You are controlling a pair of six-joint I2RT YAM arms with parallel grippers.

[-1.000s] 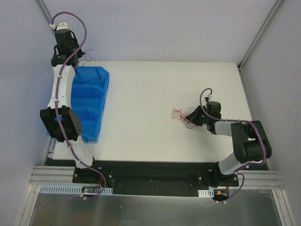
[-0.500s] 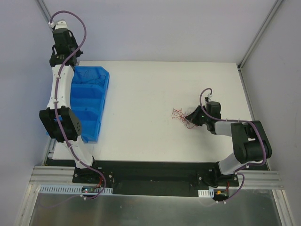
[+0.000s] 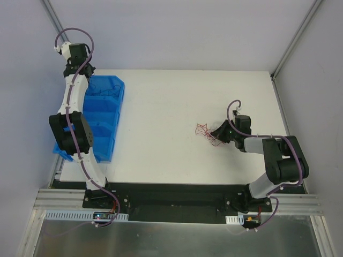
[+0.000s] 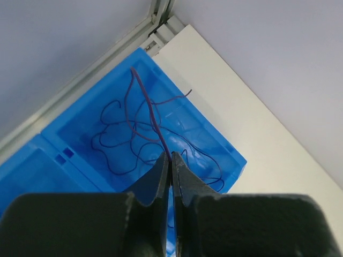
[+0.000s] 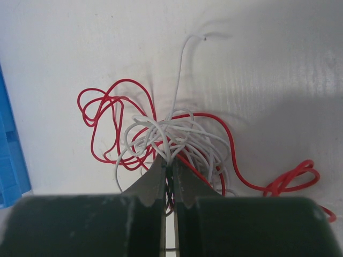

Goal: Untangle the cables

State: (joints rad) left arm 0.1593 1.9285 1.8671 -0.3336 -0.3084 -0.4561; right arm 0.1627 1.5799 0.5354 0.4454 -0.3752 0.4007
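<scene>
The cables [image 5: 171, 139] lie as a small clump on the right half of the table [image 3: 161, 96], well apart from its left edge and about midway between the near and far edges. In the right wrist view the clump is red wires [image 5: 102, 115] looped around and through a tight knot of white wires [image 5: 179, 134], with one white end sticking up free and a red loop trailing off to the side. The right claw [image 5: 170, 168] is closed on the white strands at the knot's near side, pinning them against the table.

Along the left edge, reaching to the far left corner, stands a blue bin [image 3: 110, 107]. Its far compartment already holds several loose dark wires [image 4: 123, 142]. The left claw [image 4: 170, 160] hangs over that compartment, pinched shut on one dark wire [image 4: 147, 107] that runs from its tips down toward the others.

As I judge it, the dark strands are pulled out and sorted, with this one about to be dropped; the red and white ones are left to part, so the job looks somewhat under halfway
</scene>
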